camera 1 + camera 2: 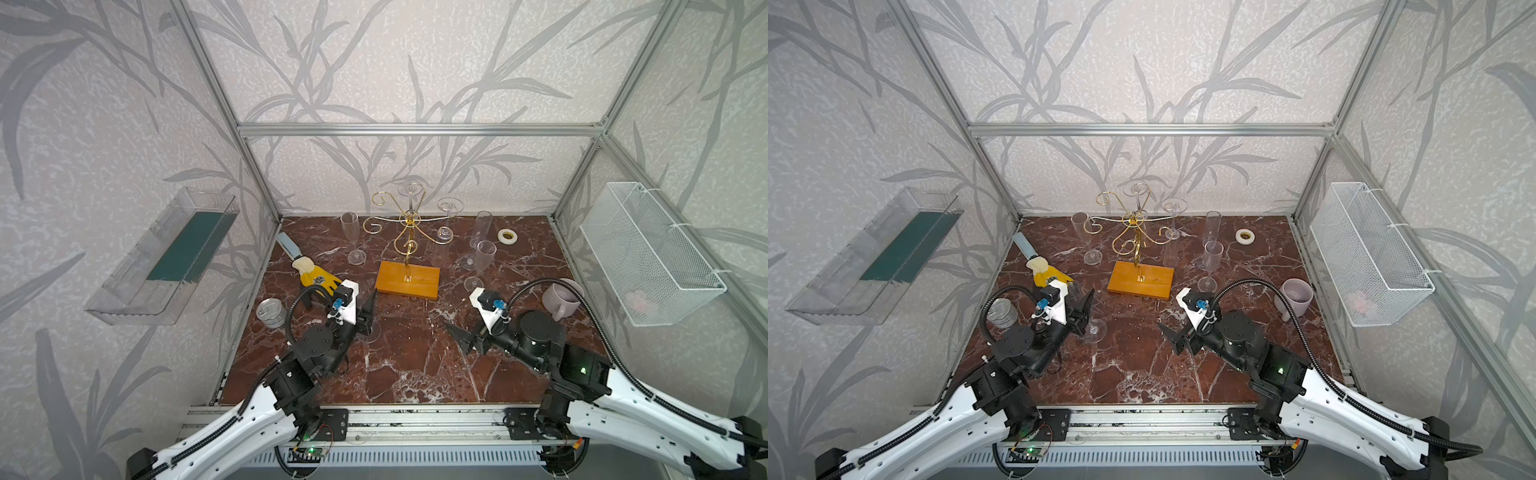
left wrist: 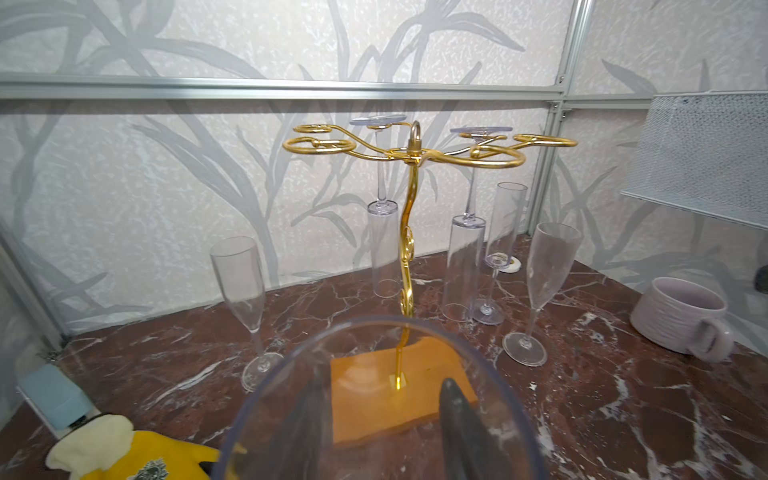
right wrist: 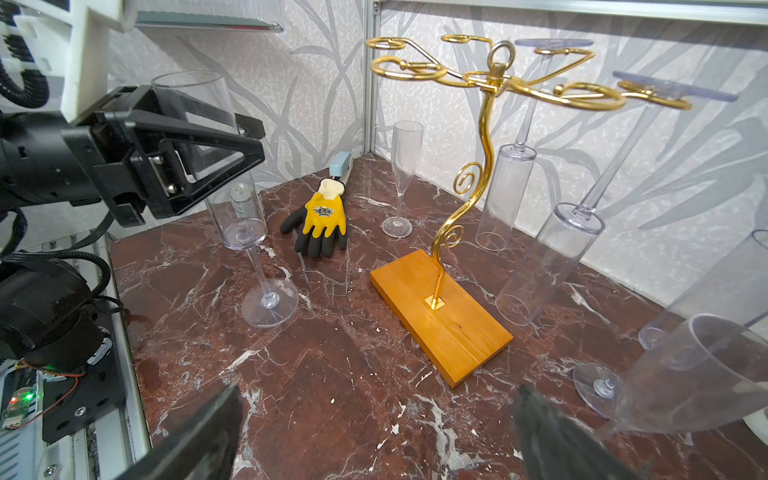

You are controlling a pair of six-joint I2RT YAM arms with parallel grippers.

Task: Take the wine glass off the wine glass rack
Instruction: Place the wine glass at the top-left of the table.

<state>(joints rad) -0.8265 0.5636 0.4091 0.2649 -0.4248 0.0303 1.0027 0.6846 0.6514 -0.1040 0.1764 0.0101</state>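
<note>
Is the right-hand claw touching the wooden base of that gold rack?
Apart. The right wrist view shows the open right gripper stopping short of the wooden base, with bare marble table between them.

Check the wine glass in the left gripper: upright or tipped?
Upright. The wine glass is held with stem vertical, foot down above the table, bowl clasped by the left gripper.

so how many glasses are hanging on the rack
2. One flute hangs from the wine glass rack's rearmost arm, the other flute from its rear right arm; the remaining arms are bare.
</note>
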